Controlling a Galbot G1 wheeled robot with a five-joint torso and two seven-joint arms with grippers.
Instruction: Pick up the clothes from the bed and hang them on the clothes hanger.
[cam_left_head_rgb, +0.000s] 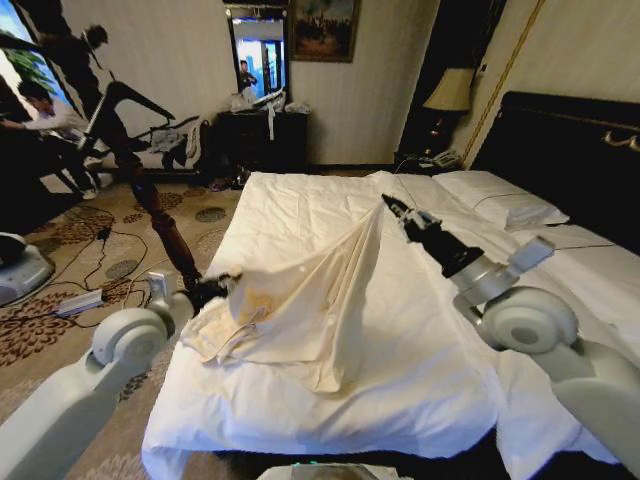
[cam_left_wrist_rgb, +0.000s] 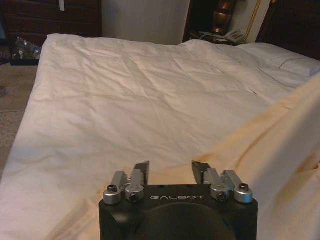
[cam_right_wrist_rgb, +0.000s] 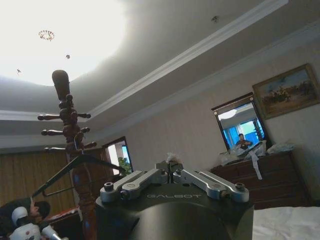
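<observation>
The wide bed with its white duvet (cam_left_head_rgb: 300, 215) and tall black headboard lies under both arms, its white pillows beyond the right tool, toward the headboard. On the duvet, the thin cream, pale-yellow shirt-like cloth garment (cam_left_head_rgb: 320, 300) is drawn up into a tent: its peak meets the tip of the right tool (cam_left_head_rgb: 388, 202), and from there the cloth slopes down and spreads flat toward the left tool (cam_left_head_rgb: 215, 287) at the near side edge of the bed.

The tall dark turned-wood coat stand (cam_left_head_rgb: 150, 195) rises from the patterned carpet just beyond the left tool, off the side of the bed. In the right wrist view the slim black triangular hanger with a curved metal hook (cam_right_wrist_rgb: 75, 167) hangs from one of the stand's pegs, off to one side of the right tool (cam_right_wrist_rgb: 170, 175).

The right tool's fingers (cam_right_wrist_rgb: 197, 180) are drawn together around a small bunch of the pale cloth, lifted clear of the duvet. The left tool (cam_left_wrist_rgb: 170, 170) holds low over the garment's spread edge, its two fingers (cam_left_wrist_rgb: 142, 170) standing apart with nothing between them and the yellow cloth lying directly below.
</observation>
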